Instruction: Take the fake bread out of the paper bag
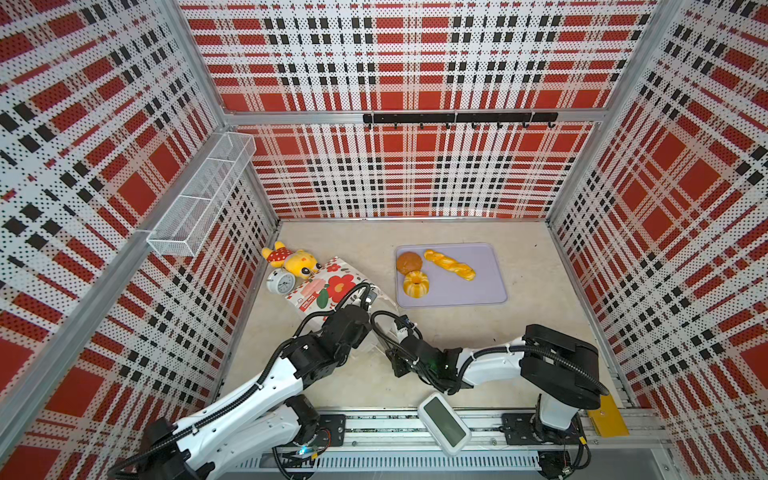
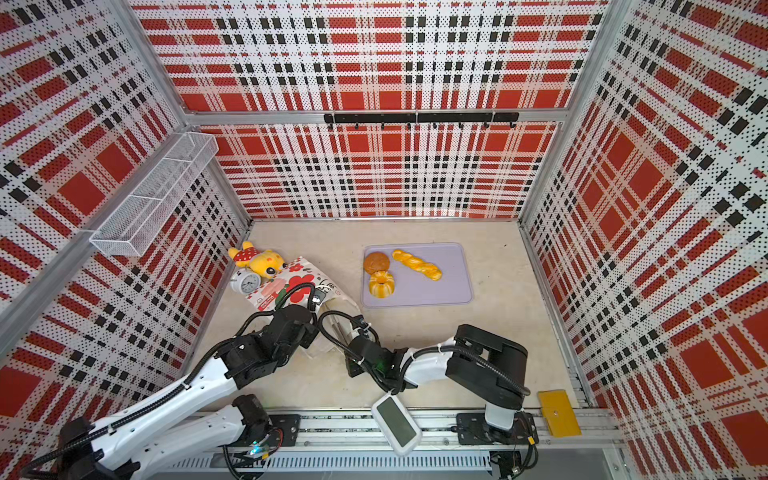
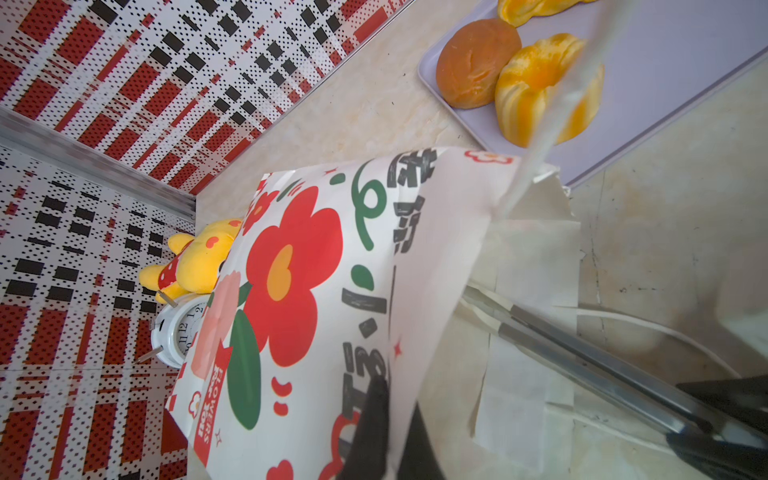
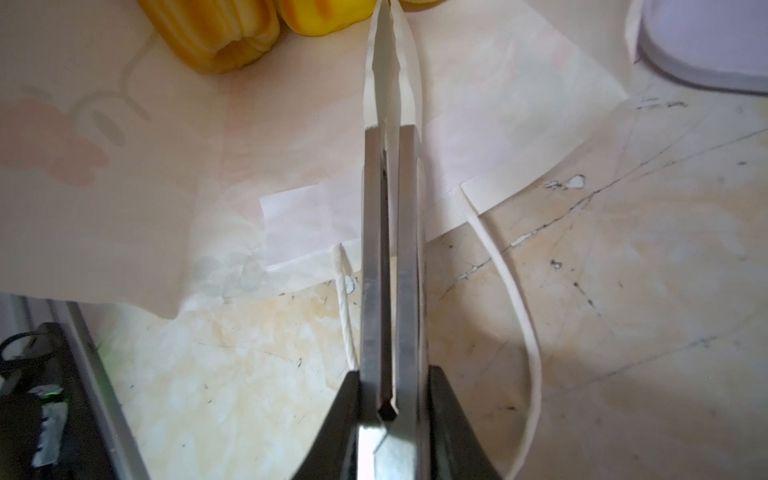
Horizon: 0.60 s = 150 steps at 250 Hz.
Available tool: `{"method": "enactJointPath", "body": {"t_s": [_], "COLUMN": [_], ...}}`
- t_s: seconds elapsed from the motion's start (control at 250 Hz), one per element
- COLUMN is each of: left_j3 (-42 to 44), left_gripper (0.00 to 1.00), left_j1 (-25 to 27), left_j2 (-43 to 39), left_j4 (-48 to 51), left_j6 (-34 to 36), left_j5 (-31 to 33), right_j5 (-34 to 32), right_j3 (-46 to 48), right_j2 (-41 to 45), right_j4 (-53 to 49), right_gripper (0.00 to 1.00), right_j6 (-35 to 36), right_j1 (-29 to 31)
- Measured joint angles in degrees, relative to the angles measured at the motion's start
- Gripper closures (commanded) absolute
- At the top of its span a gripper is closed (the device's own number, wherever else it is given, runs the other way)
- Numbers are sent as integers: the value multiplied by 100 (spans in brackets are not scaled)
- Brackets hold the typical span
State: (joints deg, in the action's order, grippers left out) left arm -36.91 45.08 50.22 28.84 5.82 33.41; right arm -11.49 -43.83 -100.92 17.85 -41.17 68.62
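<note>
The paper bag (image 1: 332,286) (image 3: 311,291) lies on its side with its mouth toward the arms. My left gripper (image 3: 397,415) is shut on the bag's upper wall at the mouth, one finger outside and one inside. My right gripper (image 4: 390,374) is shut on metal tongs (image 4: 390,249) (image 3: 582,353), which are squeezed nearly together. Their white tips reach into the bag mouth close to yellow fake bread (image 4: 220,33) inside. A brown bun (image 1: 409,262), a ring cake (image 1: 415,284) and a twisted stick (image 1: 449,264) lie on the lilac tray (image 1: 478,291).
A yellow plush toy (image 1: 291,259) and a white alarm clock (image 1: 281,282) sit against the left wall behind the bag. A white timer (image 1: 444,424) and a yellow card (image 1: 607,411) lie at the front rail. A wire basket (image 1: 199,195) hangs on the left wall.
</note>
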Motion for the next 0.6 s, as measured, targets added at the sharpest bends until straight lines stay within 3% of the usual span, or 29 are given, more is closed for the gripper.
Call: {"method": "enactJointPath", "body": {"t_s": [0.428,0.6], "left_j3": [0,0], "left_gripper": [100,100], "left_j1": [2,11], "left_j2": [4,4], "left_j4": [2,2], "left_j6": [0,0], "left_j5": [2,4], "right_j5": [1412,1790], "right_j3": [177,564], "right_j2": [511,511], "right_j4": [669,1049], "right_gripper": [88,80], "right_j6": [-973,-1408], "right_j1": [-278,-404]}}
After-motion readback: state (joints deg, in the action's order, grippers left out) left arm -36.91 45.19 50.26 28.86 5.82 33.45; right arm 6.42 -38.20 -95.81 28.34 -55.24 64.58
